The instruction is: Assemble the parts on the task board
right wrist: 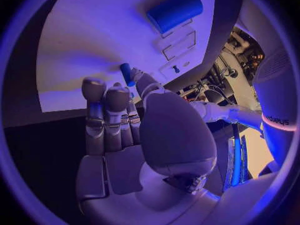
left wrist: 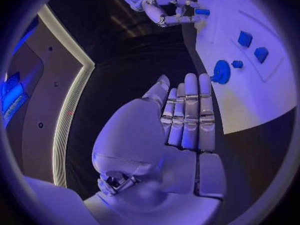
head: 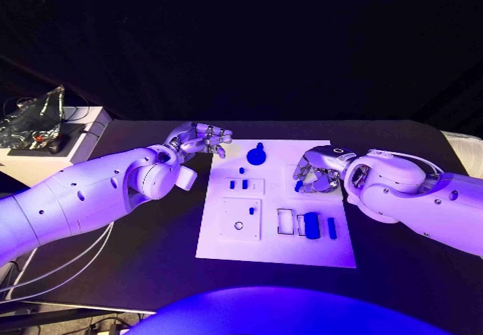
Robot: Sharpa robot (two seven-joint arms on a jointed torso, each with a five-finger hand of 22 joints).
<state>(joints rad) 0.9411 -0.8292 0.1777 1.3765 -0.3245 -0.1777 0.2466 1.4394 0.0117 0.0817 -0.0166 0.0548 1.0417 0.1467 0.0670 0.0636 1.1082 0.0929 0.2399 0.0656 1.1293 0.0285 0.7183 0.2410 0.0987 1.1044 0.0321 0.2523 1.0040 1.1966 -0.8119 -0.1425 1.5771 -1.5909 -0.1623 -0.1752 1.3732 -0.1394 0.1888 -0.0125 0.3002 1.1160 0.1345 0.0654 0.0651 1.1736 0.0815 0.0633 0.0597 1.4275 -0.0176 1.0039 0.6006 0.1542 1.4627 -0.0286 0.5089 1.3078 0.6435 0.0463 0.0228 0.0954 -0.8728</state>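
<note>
The white task board point(head: 227, 244) lies mid-table, also in the left wrist view point(left wrist: 250, 100) and the right wrist view point(right wrist: 87, 40). My right hand point(head: 322, 172) hovers over the board's right far part and pinches a small blue part point(head: 299, 185) point(right wrist: 127, 73) point(left wrist: 201, 11) at its fingertips. My left hand point(head: 202, 139) point(left wrist: 187, 117) hangs off the board's far left corner, fingers straight and holding nothing. A round blue knob point(head: 257, 155) point(left wrist: 220, 71) sits at the far edge. Two small blue pieces point(head: 239, 185) stand in a left recess. A large blue block point(head: 311, 225) point(right wrist: 175, 10) lies at the near right.
A thin blue bar point(head: 332, 227) lies beside the large block, and a white open slot point(head: 285, 221) is to its left. A white box point(head: 45, 157) with clutter stands off the table's far left. Bare black table point(head: 151, 251) surrounds the board.
</note>
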